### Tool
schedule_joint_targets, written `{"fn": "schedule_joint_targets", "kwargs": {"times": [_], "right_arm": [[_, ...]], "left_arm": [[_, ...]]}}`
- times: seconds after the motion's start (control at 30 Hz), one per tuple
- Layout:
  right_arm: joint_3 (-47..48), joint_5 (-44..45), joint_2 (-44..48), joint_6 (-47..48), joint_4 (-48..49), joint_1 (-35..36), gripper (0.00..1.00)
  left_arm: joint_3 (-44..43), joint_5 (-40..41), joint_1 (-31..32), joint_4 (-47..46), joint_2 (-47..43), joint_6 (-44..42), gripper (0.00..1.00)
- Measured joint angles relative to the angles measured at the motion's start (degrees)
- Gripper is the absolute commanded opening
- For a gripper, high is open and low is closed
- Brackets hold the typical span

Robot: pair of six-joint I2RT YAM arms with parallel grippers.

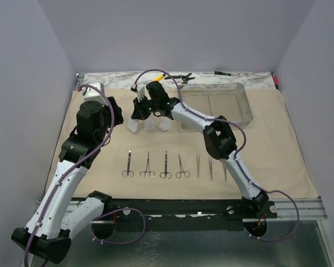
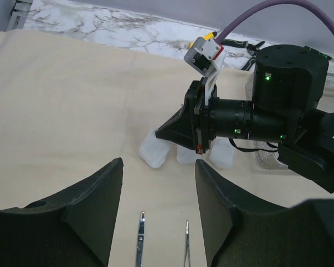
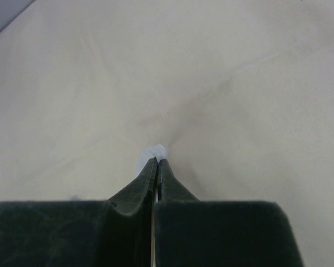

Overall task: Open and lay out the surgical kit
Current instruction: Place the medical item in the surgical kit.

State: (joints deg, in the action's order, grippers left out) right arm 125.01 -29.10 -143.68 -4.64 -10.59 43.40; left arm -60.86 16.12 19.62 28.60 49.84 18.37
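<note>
Layout stage of the surgical kit, with the last small items being arranged.

Cloth wrap (image 1: 278, 144): beige, matte woven fabric. It lies fully opened and flat over almost the whole table, with soft creases, and serves as the field for everything else.

Tray (image 1: 234, 111): metal wire mesh, rectangular, with a low wall and rounded corners. It rests on the far right part of the wrap and looks emptied. Faint lines inside it cannot be resolved.

Left gripper (image 2: 158, 167): broad black fingers spread apart with nothing between them. It hovers over the wrap above the clamps, clear of all items.

Right gripper (image 3: 157, 162): slim black fingers pressed flat together, tip down at the gauze. Whether a wisp is pinched between them cannot be told.

Clamps (image 1: 166, 165): four, of bright steel with ring handles. They lie parallel in a row on the near part of the wrap, rings toward the arms.

Tweezers (image 1: 211, 167): three thin steel strips in the same row, just right of the clamps.

Gauze balls (image 2: 155, 153): three, white, soft and fibrous, roughly rounded. They sit side by side on the wrap left of the tray, directly under the right arm's wrist.

The step in hand appears to be settling the gauze into its own row. The next move probably calls for lifting the right tip straight up so that the light, clingy gauze is not dragged. Both arms then need to draw back without brushing the steel row.
</note>
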Motion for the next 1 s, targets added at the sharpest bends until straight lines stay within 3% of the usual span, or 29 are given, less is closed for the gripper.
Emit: {"fn": "schedule_joint_targets", "kwargs": {"times": [0.2, 0.27, 0.43, 0.53, 0.9, 1.0], "right_arm": [[1.18, -4.13, -1.33, 3.80, -3.19, 0.00, 0.03], [2.25, -4.66, -2.43, 4.59, -3.63, 0.00, 0.08], [3.41, -4.28, -4.59, 5.35, -4.04, 0.00, 0.38], [3.41, -3.06, -5.11, 5.68, -4.09, 0.00, 0.46], [4.15, 3.19, -0.70, -0.07, -3.54, 0.00, 0.56], [1.44, 8.15, 5.68, -1.81, -4.42, 0.00, 0.57]], "left_arm": [[-0.98, 0.17, 0.00, 0.24, 1.57, -1.33, 0.57], [-1.18, 0.26, 0.00, 0.24, 2.10, -1.53, 0.57], [-1.29, 0.26, 0.00, 0.31, 2.62, -1.97, 0.58], [-1.31, 0.28, 0.00, 0.28, 2.62, -2.29, 0.59], [-2.27, 1.57, 0.00, 0.35, 2.23, -3.23, 0.61], [-2.34, 4.70, 0.00, 0.61, 1.16, -1.27, 0.69]]}}
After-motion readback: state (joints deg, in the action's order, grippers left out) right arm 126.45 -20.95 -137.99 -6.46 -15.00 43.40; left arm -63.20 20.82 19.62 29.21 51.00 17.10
